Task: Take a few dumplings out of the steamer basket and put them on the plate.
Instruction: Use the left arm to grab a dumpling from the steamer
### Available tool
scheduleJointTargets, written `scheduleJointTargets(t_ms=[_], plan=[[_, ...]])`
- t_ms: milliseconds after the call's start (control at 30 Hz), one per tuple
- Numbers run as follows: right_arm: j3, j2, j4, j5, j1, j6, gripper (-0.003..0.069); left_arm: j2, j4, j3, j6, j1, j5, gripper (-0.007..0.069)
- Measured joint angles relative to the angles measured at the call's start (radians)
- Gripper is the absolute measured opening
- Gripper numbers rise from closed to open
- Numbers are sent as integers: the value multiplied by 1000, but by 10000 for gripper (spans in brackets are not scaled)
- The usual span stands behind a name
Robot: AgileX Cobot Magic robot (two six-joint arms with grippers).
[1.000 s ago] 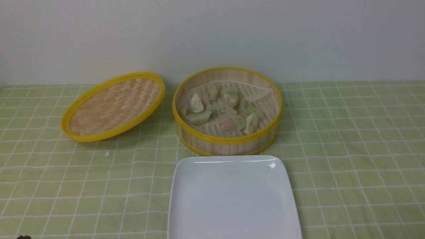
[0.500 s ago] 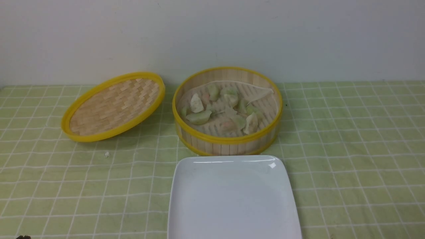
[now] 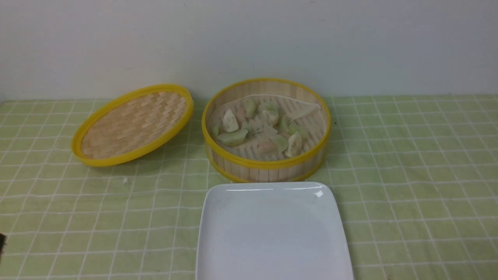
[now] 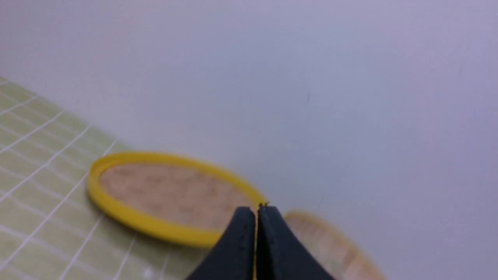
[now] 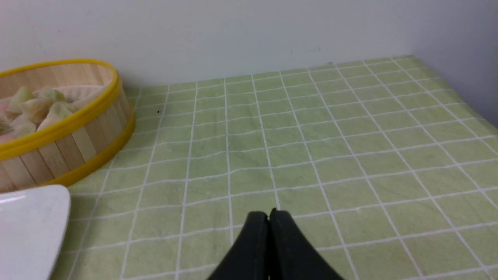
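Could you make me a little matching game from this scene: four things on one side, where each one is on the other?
1. dumplings
2. plate
3. woven lid
4. wall

A. left of the basket, lying tilted
B. behind the tablecloth
C. inside the steamer basket
D. on the tablecloth, in front of the basket

Pairs: 1-C, 2-D, 3-A, 4-B

Black tapering fingers on left claw (image 4: pixel 261 212), matching black fingers on right claw (image 5: pixel 270 217)
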Motion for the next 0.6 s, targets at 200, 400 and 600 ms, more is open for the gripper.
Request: scheduleJointTargets(t_ms=[200, 400, 600], plan=[[6, 0, 260, -218, 0, 142, -15, 0, -162, -61, -56, 0, -114, -6], [6, 0, 450, -370, 0, 219, -15, 187, -17, -413, -8, 0, 233, -6], [6, 0, 458, -384, 0, 222, -15, 617, 38, -822, 149, 0, 764, -6]])
